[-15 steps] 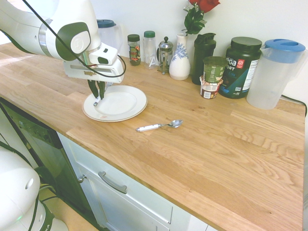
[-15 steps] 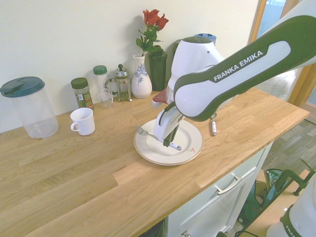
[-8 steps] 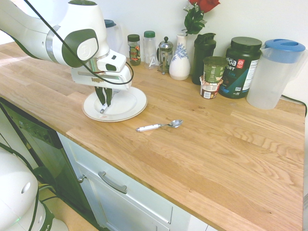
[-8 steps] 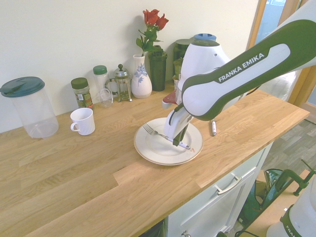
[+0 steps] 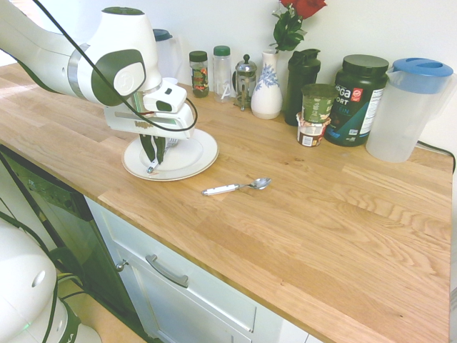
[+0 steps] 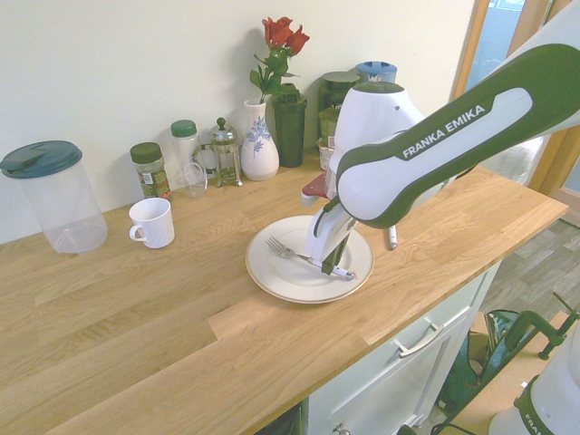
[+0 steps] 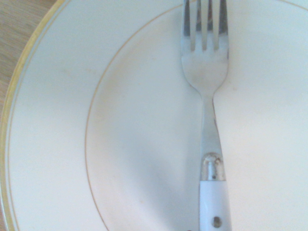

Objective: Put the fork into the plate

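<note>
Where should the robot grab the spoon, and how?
Probably best by the middle of the white handle, from above, one finger on each long side: the spoon lies flat on the counter, and its handle is straight and slim, while the bowl is rounded.

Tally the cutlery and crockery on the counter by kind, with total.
Fork: 1, held by the tool over the plate
Spoon: 1
Plate: 1
Mug: 1
Total: 4
</note>
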`<state>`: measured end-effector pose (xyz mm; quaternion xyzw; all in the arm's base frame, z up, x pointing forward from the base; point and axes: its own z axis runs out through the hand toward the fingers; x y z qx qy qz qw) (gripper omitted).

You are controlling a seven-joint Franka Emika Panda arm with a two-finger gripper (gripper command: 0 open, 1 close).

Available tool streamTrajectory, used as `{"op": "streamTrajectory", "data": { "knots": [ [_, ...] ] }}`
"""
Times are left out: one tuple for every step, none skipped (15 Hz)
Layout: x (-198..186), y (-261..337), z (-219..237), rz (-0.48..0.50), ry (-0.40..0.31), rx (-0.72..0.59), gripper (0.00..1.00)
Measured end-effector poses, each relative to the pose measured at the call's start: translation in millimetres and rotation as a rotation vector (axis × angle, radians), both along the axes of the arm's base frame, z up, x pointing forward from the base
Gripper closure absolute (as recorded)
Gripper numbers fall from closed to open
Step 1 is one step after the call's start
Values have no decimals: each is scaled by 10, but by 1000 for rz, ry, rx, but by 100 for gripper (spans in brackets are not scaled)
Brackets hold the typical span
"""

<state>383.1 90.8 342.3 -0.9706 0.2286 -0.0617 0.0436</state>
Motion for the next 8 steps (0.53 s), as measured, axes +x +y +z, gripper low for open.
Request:
{"op": "streamTrajectory", "data": {
  "knots": [
    [0, 0, 0, 0, 0, 0, 0],
    [0, 0, 0, 0, 0, 0, 0],
    [0, 0, 0, 0, 0, 0, 0],
    [1, 1, 3, -1, -1, 0, 0],
    [8, 3, 16, -1, -4, 1, 0],
    [24, 8, 46, -2, -11, 3, 0],
    [49, 17, 91, -5, -22, 5, 0],
    [76, 26, 138, -10, -32, 9, 0]
  ]
}}
